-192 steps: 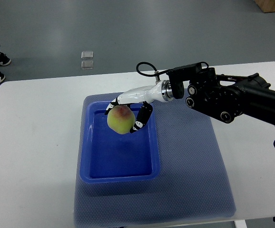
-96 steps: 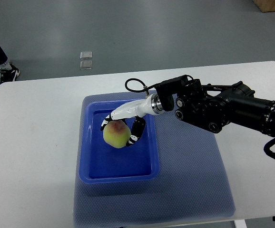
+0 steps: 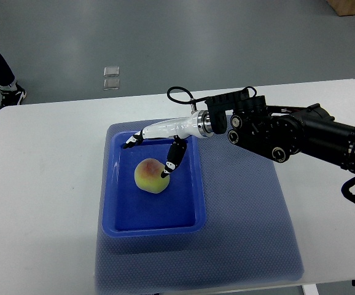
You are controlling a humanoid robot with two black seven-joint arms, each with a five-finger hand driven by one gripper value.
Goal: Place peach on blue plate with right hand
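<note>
Yellow-green peach (image 3: 151, 176) sits in the blue plate (image 3: 193, 190); right hand (image 3: 159, 147) above it, fingers (image 3: 132, 140) spread, gripping nothing.

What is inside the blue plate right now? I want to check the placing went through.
The peach lies in the blue plate, with the right hand open over it, one fingertip at its side. The plate floor under the peach is hidden.

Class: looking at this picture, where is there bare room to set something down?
The table left of the mat; the mat right of the plate. Crowded: the plate's far half, with the peach and the right hand.
</note>
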